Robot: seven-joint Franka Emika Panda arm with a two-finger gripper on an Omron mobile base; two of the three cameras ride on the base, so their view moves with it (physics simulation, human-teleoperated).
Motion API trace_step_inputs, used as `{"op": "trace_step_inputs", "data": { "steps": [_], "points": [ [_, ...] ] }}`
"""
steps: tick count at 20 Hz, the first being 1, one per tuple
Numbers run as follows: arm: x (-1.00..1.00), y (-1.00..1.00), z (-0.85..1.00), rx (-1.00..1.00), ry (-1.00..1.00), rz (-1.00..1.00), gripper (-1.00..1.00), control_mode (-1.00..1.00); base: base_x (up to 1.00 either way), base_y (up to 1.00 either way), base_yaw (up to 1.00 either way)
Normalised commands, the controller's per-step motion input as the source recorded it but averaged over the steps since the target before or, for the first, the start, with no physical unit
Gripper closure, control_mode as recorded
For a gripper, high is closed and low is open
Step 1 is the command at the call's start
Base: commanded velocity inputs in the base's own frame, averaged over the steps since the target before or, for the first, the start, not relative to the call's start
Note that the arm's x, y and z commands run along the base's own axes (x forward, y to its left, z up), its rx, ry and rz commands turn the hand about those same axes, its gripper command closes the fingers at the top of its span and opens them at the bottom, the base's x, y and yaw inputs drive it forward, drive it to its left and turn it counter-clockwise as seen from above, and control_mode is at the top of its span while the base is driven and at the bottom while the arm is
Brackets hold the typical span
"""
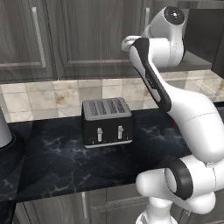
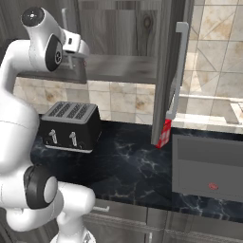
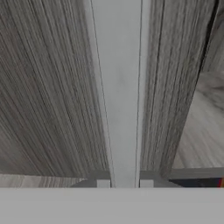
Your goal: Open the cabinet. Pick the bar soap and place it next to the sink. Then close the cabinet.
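cabinet (image 2: 118, 28) hung on the wall above the black toaster (image 2: 70, 126), dark grey-brown with wood grain. its right door (image 2: 168, 71) stood swung out edge-on, carrying a long vertical silver bar handle (image 2: 178, 71), and the pale grey shelf (image 2: 121, 69) lay exposed behind it. in the left base view the closed left door (image 1: 26, 39) showed its own silver handle (image 1: 38, 37) above and to the right of the toaster. the gripper (image 2: 72, 60) was raised at the left door's handle, above the toaster and a little to its right in the left base view. in the hand view a pale silver bar (image 3: 119, 92) ran straight up the middle of the wood grain, and the two dark finger tips (image 3: 103, 183) stood on either side of its lower end, close against it; whether they squeezed it or only flanked it could not be told. the bar soap could not be made out on the shelf. a slim red-and-white packet (image 2: 164, 134) stood on the black marbled countertop (image 2: 128, 166) to the right of the toaster, partly hidden by the lower corner of the open door. the sink (image 2: 209, 166) sat further right of the toaster, sunk into the countertop, a dark grey basin with a thin lighter rim
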Motion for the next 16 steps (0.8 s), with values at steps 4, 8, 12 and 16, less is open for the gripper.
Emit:
{"op": "trace_step_inputs", "data": {
  "steps": [4,8,12,16],
  "points": [
    [-0.36,0.36,0.00,0.00,0.00,0.00,1.00,-1.00,0.00,0.00,0.00],
    [-0.40,0.33,0.00,0.00,0.00,0.00,1.00,-1.00,0.00,0.00,0.00],
    [-0.50,0.29,0.00,0.00,0.00,0.00,1.00,-1.00,0.00,0.00,0.00],
    [-0.56,0.24,0.00,0.00,0.00,0.00,1.00,-1.00,0.00,0.00,0.00]
  ]
}}
